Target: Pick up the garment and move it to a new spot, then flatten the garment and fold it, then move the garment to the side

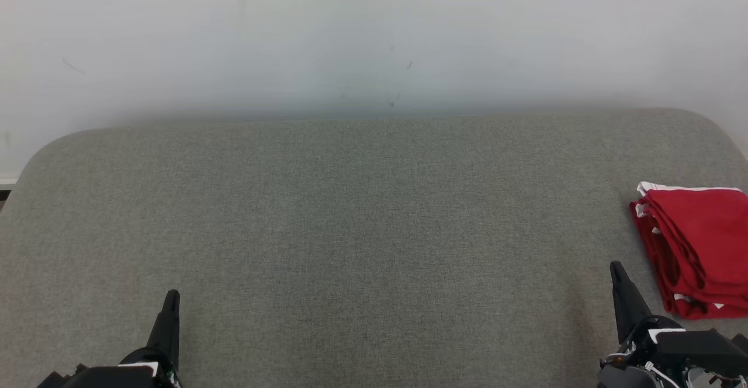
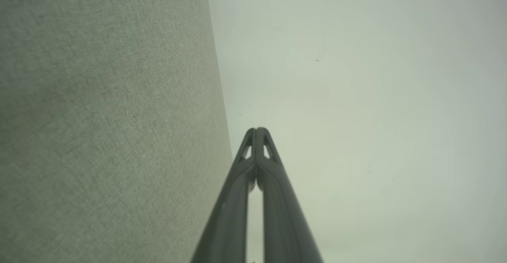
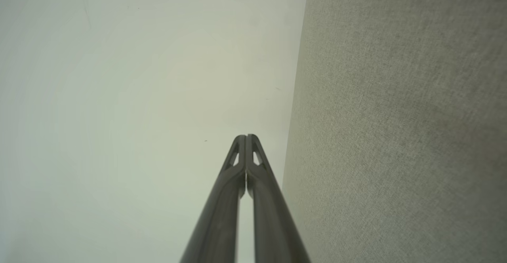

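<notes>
While both arms sit low at the near edge, the garment (image 1: 698, 248) lies folded at the far right of the grey fabric surface (image 1: 350, 218), partly cut off by the frame edge. Red cloth, several stacked layers, their edges showing along the left side; white trim at the top left corner, a white fleck near the bottom. Left gripper (image 1: 171, 297): fingers pressed together, holding nothing. Right gripper (image 1: 616, 268): likewise closed tip to tip and empty, near the garment's lower left, not touching it. Pale wall (image 1: 374, 37) behind.
</notes>
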Available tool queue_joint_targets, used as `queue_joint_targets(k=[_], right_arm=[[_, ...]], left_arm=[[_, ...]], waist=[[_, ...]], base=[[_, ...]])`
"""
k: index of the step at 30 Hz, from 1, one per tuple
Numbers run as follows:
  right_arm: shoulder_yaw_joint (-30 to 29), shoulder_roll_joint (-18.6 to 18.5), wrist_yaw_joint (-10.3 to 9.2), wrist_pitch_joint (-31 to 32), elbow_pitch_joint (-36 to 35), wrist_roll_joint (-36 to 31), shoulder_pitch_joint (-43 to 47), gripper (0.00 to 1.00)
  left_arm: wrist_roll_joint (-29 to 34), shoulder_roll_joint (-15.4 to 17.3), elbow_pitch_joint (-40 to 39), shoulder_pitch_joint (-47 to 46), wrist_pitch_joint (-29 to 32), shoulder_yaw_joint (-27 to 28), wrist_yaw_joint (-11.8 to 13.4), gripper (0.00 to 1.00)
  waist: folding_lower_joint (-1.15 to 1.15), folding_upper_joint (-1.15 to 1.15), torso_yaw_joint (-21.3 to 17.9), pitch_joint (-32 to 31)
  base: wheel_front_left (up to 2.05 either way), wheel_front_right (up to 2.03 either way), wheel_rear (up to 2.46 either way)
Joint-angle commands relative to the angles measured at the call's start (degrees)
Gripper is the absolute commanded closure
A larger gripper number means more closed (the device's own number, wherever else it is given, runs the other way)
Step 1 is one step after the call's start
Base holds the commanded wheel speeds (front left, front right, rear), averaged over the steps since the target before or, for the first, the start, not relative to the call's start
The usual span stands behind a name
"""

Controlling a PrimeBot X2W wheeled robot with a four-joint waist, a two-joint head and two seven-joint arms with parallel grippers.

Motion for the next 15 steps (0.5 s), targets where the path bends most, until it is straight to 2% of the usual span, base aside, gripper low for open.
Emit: queue_joint_targets(k=[1, 15], right_arm=[[-0.2, 0.2, -0.12, 0.3, -0.1, 1.4, -0.6, 1.00], [-0.2, 0.2, -0.11, 0.4, -0.1, 1.6, -0.6, 1.00]], left_arm=[[-1.3, 0.3, -0.2, -0.6, 0.5, 0.3, -0.2, 1.00], [-1.7, 0.3, -0.2, -0.7, 0.5, 0.3, -0.2, 1.00]], waist=[[0.00, 0.00, 0.0, 0.0], [0.00, 0.00, 0.0, 0.1]], base=[[0.00, 0.00, 0.00], [0.00, 0.00, 0.00]])
